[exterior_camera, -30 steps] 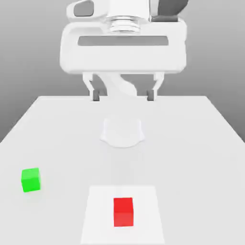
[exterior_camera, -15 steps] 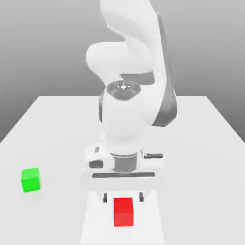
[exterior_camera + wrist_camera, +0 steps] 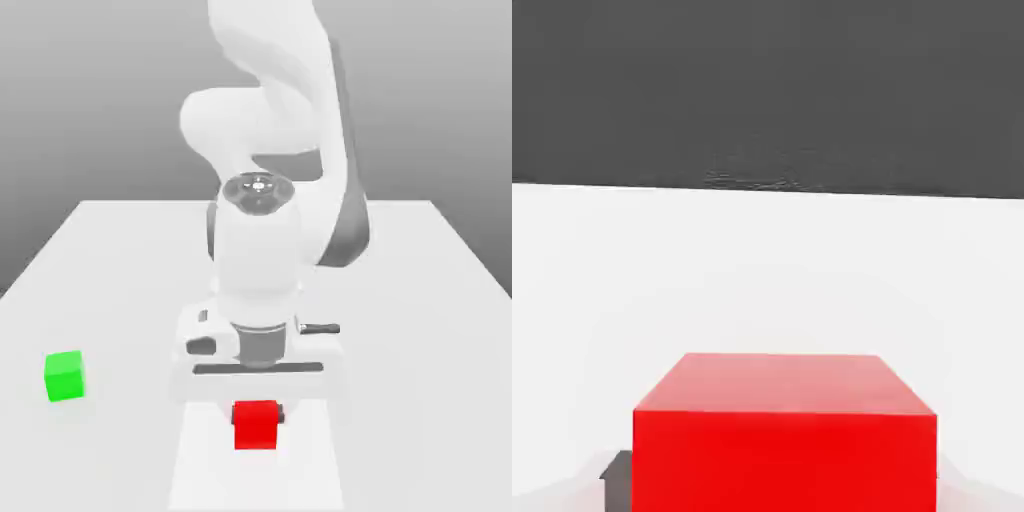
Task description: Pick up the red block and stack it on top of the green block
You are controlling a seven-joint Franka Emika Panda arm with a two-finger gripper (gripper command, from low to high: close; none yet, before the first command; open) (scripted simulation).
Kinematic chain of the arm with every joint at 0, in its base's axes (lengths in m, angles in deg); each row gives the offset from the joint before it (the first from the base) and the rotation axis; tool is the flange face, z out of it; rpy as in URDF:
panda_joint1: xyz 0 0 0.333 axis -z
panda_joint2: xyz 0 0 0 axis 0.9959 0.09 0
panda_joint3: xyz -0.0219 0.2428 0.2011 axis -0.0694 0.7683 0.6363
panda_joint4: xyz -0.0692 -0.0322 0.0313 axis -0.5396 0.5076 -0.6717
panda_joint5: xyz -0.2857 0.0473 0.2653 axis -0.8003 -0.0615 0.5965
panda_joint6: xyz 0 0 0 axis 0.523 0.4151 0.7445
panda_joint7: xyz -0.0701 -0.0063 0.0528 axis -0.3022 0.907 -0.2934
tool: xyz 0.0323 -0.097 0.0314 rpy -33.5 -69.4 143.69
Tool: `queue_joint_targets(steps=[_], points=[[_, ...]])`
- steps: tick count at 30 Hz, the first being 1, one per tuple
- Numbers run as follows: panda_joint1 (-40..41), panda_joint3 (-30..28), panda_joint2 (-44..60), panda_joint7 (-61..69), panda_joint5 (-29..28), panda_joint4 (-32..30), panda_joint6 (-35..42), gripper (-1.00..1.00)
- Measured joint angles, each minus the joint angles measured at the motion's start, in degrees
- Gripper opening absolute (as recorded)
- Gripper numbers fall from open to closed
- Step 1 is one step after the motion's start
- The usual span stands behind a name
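Observation:
The red block (image 3: 256, 428) is near the front of the white table (image 3: 420, 300), held between the fingers of my gripper (image 3: 256, 413), which is shut on it from above. In the hand view the red block (image 3: 784, 440) is very close, with a dark fingertip (image 3: 615, 478) against its side. The green block (image 3: 64, 375) rests alone on the table toward the exterior view's left, well apart from the gripper and the red block.
A paler rectangular patch (image 3: 260, 475) marks the table under the red block. The arm's white body (image 3: 262, 250) rises over the middle of the table, behind the gripper.
The hand came down from high above the table to the red block. Its fingers closed on the block's sides, and the block now sits slightly higher in the picture.

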Motion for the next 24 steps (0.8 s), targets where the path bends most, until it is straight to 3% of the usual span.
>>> queue_joint_targets(steps=[16, 22, 23, 24], points=[[27.64, -13.47, -9.09, 26.21, -2.20, -3.81, 5.22, -1.00], [29.20, -12.40, -0.02, 33.33, 4.30, -3.69, -3.38, -1.00], [29.78, -11.52, 1.82, 34.38, 5.73, -3.60, -5.07, 1.00], [29.78, -11.52, 1.82, 34.38, 5.73, -3.60, -5.06, 1.00]])
